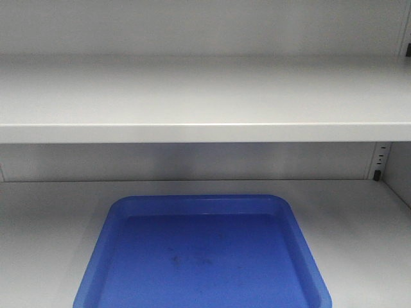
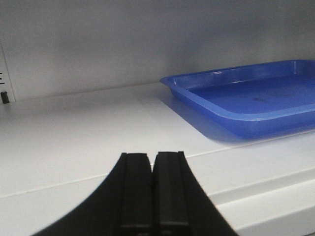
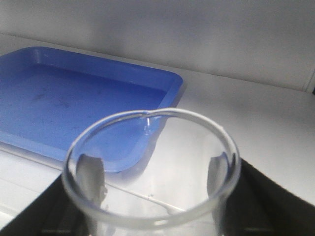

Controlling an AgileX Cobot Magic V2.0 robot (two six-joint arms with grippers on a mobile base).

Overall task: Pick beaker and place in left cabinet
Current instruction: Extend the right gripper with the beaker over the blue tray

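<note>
In the right wrist view the clear glass beaker (image 3: 152,196) with its pour spout fills the lower middle, upright between my right gripper's (image 3: 152,216) black fingers (image 3: 275,206), which are shut on its sides. It is held over the cabinet's pale grey shelf board (image 3: 256,118), right of the blue tray (image 3: 74,98). The cabinet (image 1: 192,96) shows in the front view with two shelf boards; neither gripper nor the beaker appears there. My left gripper (image 2: 152,157) is shut and empty, low over the shelf left of the tray.
A shallow blue tray (image 1: 96,256) lies on the lower shelf, also in the left wrist view (image 2: 206,103). An upper shelf board (image 1: 205,131) hangs above it. Peg-hole strips run up the cabinet sides (image 1: 380,160) (image 2: 4,86).
</note>
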